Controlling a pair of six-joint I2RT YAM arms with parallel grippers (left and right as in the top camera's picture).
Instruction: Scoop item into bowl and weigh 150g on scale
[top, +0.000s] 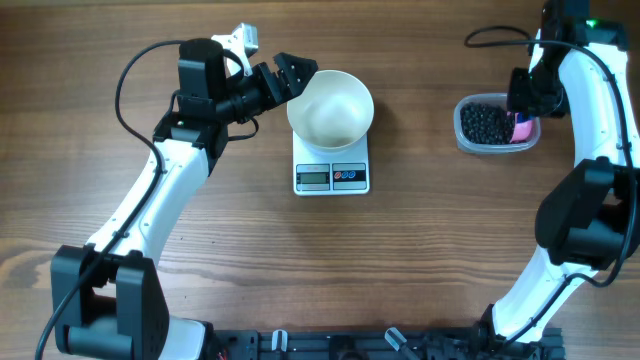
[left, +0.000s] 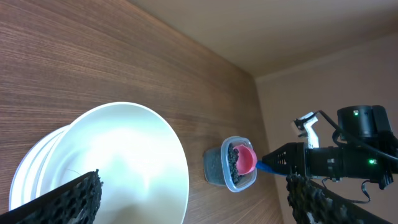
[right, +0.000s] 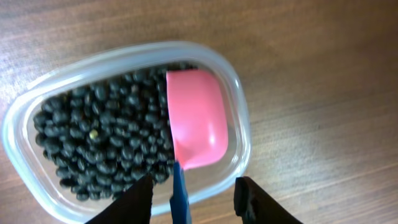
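The white bowl (top: 330, 105) stands on the white scale (top: 332, 177), and I see nothing inside it. My left gripper (top: 285, 78) is open at the bowl's left rim; in the left wrist view its fingers (left: 65, 199) stand wide apart with the bowl (left: 124, 162) partly between them. The black beans (right: 99, 137) fill a clear tub (right: 239, 124), with a pink scoop (right: 196, 118) lying on them. My right gripper (right: 194, 199) hangs over the tub's right end. Its jaws are apart, and the scoop's blue handle (right: 179, 193) stands loose between them, nearer the left finger.
The tub (top: 495, 125) sits at the far right of the wooden table, well apart from the scale. Both arm bases stand at the near edge. Cables run behind the arms.
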